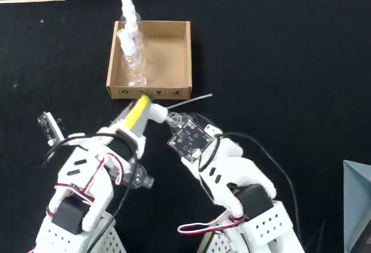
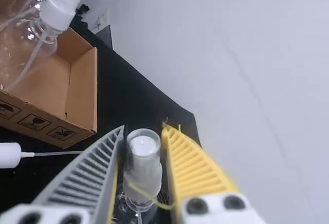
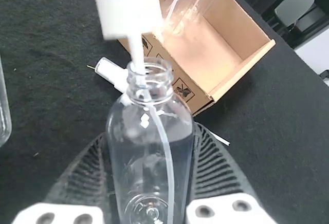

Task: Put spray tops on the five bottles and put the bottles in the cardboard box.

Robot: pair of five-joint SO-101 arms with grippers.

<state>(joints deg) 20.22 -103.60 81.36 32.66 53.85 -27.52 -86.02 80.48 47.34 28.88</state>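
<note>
The clear bottle [image 3: 149, 152] sits clamped in my right gripper [image 3: 151, 136], just in front of the cardboard box [image 1: 168, 61]. My left gripper [image 2: 142, 129] pinches a spray top [image 3: 126, 3] at the bottle's mouth. Its dip tube [image 3: 154, 126] is down the neck, but the cap is not yet seated. If I bring it in tilted, I judge the cap could catch the rim or cross-thread. Twisting hard could spin the bottle in my grip or kink the tube.
</note>
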